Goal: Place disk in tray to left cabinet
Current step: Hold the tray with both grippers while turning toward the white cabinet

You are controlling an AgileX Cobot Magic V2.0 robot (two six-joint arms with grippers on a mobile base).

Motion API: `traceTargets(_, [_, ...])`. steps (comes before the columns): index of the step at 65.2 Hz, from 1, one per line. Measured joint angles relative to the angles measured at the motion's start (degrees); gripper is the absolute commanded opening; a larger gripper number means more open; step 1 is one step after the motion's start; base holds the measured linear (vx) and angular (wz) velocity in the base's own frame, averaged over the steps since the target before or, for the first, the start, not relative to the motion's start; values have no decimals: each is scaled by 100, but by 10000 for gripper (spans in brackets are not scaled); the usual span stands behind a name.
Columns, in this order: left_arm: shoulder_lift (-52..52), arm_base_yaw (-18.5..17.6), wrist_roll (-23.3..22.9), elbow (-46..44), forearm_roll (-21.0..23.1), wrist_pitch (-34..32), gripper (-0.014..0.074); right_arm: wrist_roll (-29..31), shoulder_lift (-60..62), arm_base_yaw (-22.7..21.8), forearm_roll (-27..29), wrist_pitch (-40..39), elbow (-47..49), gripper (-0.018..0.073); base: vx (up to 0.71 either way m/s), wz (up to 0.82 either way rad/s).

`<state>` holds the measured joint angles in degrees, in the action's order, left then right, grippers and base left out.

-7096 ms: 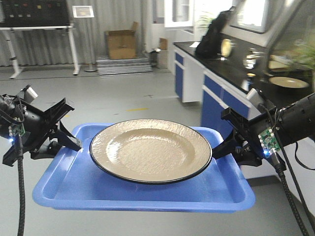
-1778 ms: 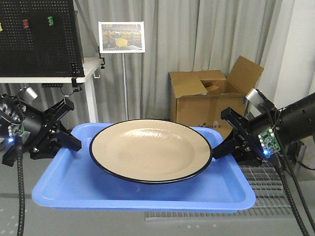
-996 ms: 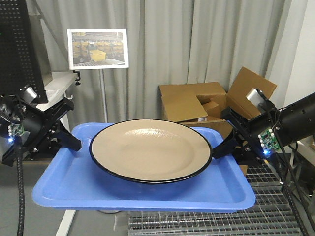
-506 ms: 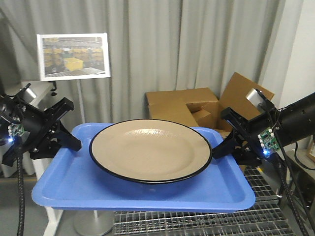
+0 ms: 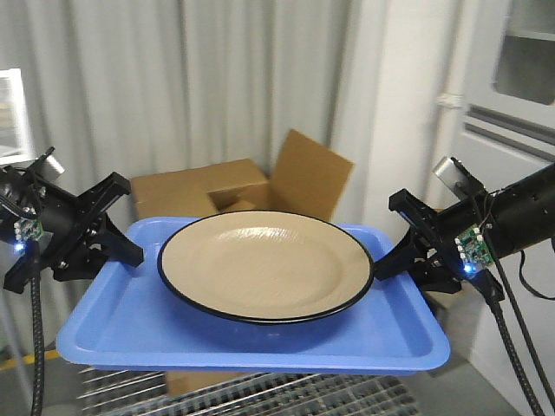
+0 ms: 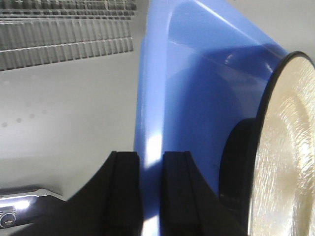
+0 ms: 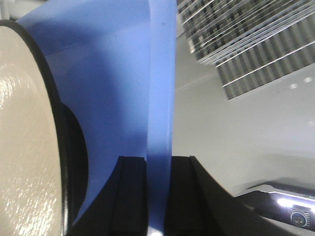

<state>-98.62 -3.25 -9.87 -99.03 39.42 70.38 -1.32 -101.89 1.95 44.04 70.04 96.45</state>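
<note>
Blue plastic tray hangs level in the air, gripped at both short ends so the tan disk lies centred inside it without sliding. Left pincer and right pincer each clamp the tray's rim. A white cabinet is in view at the right edge.

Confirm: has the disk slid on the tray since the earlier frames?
No. The disk sits in the same spot against the tray rim; only the background, like the cardboard box, has shifted behind it.
</note>
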Motion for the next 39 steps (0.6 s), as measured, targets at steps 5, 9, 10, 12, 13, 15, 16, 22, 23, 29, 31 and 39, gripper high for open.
traceTargets(5, [0,0,0,0,0,0,-3,0,0,0,0,0,0,-6,11,-59])
traceTargets(9, [0,0,0,0,0,0,-3,0,0,0,0,0,0,-6,11,-60])
traceTargets(10, [0,0,0,0,0,0,-3,0,0,0,0,0,0,-6,11,-61])
traceTargets(12, [0,0,0,0,0,0,-3,0,0,0,0,0,0,-6,11,-61])
traceTargets(13, [0,0,0,0,0,0,-3,0,0,0,0,0,0,-6,11,-61])
traceTargets(15, [0,0,0,0,0,0,-3,0,0,0,0,0,0,-6,11,-61])
traceTargets(16, [0,0,0,0,0,0,-3,0,0,0,0,0,0,-6,11,-61])
traceTargets(22, [0,0,0,0,0,0,-3,0,0,0,0,0,0,-6,11,-60])
traceTargets(23, [0,0,0,0,0,0,-3,0,0,0,0,0,0,-6,10,-57])
traceTargets(29, [0,0,0,0,0,0,-3,0,0,0,0,0,0,-6,10,-56])
traceTargets(31, [0,0,0,0,0,0,-3,0,0,0,0,0,0,-6,10,-54])
traceTargets(39, [0,0,0,0,0,0,-3,0,0,0,0,0,0,-6,10,-53])
